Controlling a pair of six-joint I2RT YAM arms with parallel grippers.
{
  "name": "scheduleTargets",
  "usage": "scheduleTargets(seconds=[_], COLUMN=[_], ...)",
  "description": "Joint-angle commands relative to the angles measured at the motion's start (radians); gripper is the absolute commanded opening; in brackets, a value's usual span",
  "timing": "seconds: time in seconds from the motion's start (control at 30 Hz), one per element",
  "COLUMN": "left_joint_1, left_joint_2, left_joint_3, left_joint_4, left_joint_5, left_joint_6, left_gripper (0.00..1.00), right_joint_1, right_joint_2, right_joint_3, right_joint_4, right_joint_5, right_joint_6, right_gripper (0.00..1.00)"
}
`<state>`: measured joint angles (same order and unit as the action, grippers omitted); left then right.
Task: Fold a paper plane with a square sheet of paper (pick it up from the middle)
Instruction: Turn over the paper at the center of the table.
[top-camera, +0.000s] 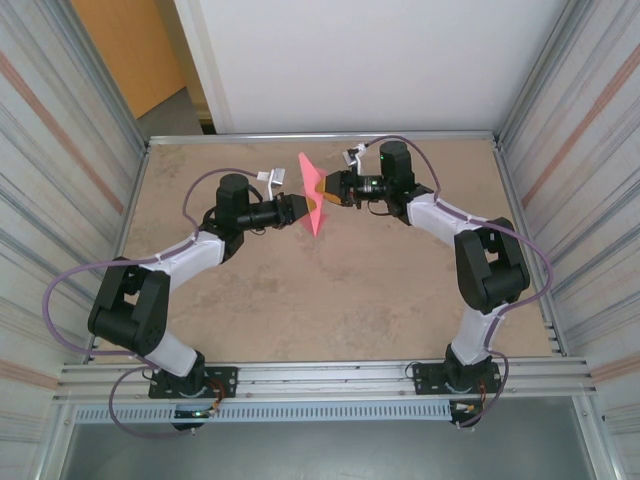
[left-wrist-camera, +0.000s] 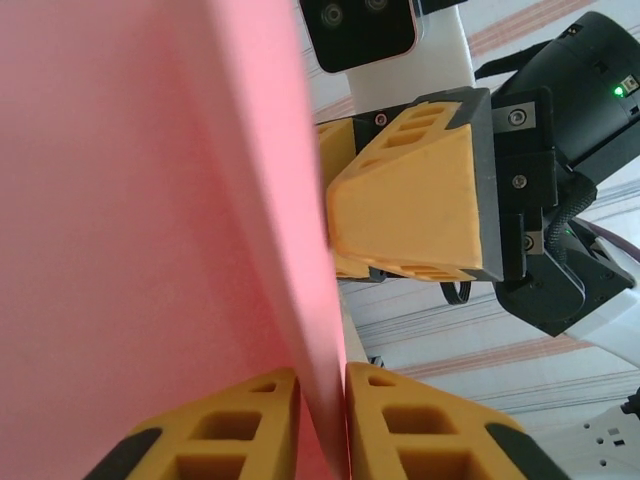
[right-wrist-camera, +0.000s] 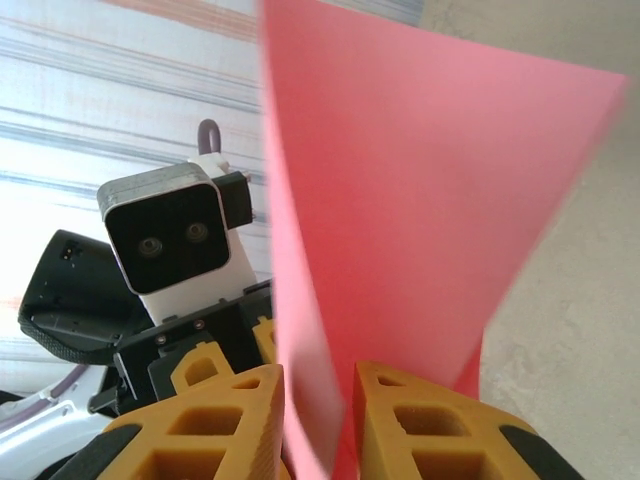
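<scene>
The left gripper (left-wrist-camera: 322, 388) pinches the square sheet of paper (top-camera: 309, 175); the right gripper (right-wrist-camera: 318, 388), slightly parted, seemingly straddles it.

Pink-red paper (top-camera: 312, 195); speckled beige tbl (top-camera: 300, 300).

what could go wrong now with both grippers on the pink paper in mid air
1. The square sheet of paper stands on edge off the table, pinched by the left gripper. So narrow a hold might let it slip or sag.
2. The right gripper straddles the sheet right opposite. The two could bump, or a pull in opposite directions might tear or crumple the paper.
</scene>
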<state>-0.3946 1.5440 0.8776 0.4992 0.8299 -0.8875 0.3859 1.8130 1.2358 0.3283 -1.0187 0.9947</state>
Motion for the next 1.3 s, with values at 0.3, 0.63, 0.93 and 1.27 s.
scheduleTargets(seconds=[0.3, 0.63, 0.93, 1.27], left_joint_1=[0.002, -0.053, -0.204, -0.312], left_joint_2=[0.012, 0.018, 0.194, 0.451], left_joint_3=[0.032, 0.237, 0.555, 0.741], left_joint_4=[-0.125, -0.808, -1.308, -1.518], left_joint_5=[-0.036, -0.416, -1.002, -1.387], left_joint_6=[0.084, 0.428, 0.589, 0.596], left_gripper=[0.11, 0.11, 0.09, 0.08], right_joint_1=[-0.065, -0.133, -0.173, -0.226], right_joint_2=[-0.098, -0.155, -0.207, -0.227], right_joint_3=[-0.038, -0.074, -0.113, -0.16], right_joint_4=[-0.251, -0.627, -0.696, -0.696], right_joint_5=[0.126, 0.467, 0.661, 0.683], right_joint_6=[-0.153, -0.393, -0.41, -0.383], right_gripper=[0.38, 0.42, 0.45, 0.45])
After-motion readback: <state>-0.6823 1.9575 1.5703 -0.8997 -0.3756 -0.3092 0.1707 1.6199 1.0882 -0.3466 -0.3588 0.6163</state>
